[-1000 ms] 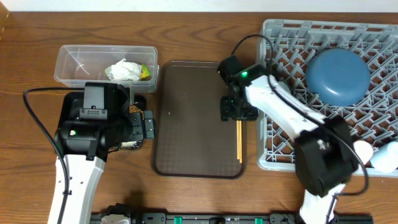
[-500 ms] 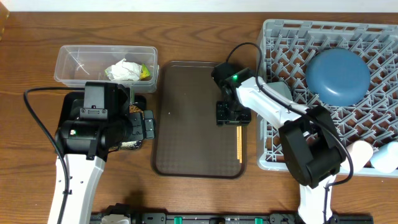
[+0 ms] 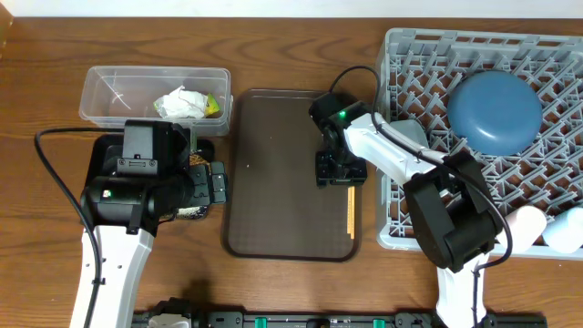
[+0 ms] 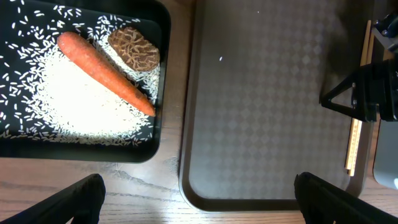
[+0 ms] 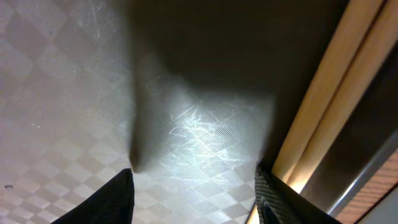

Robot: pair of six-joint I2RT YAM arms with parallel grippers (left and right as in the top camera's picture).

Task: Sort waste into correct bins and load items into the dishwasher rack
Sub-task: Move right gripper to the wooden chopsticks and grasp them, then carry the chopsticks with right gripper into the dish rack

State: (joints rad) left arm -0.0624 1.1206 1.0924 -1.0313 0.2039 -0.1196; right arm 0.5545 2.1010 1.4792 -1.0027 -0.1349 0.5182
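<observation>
At the 3 o'clock edge of the brown serving tray (image 3: 273, 182) (overhead view), R gripper (image 3: 342, 173) sits low on the 12 o'clock end of the wooden chopsticks (image 3: 350, 211). It is prob. lined up for a pick, since the dishwasher rack (image 3: 410, 228) lies just beside at 3 o'clock. The dark blue dish (image 3: 496, 111) is already in the rack, seemingly rim-down. The clear tub (image 3: 100, 87), at 10 o'clock of the tray, holds crumpled paper (image 3: 180, 102) w/ wrapper (image 3: 212, 106). L gripper (image 3: 208, 182) hangs over the black tray, which is mostly hidden.

L wrist view: fingers (image 4: 68, 202) are spread wide w/ nothing between. The black tray (image 4: 163, 93) holds carrot (image 4: 102, 71), brown lump (image 4: 134, 50) and rice (image 4: 74, 106), so food waste is kept apart from paper waste.

R wrist view: fingers (image 5: 121, 196) are parted w/ bare tray between. The chopsticks (image 5: 329, 93) run toward 2 o'clock beside one finger, not pinched. Judgement: the grasp is not yet made.
</observation>
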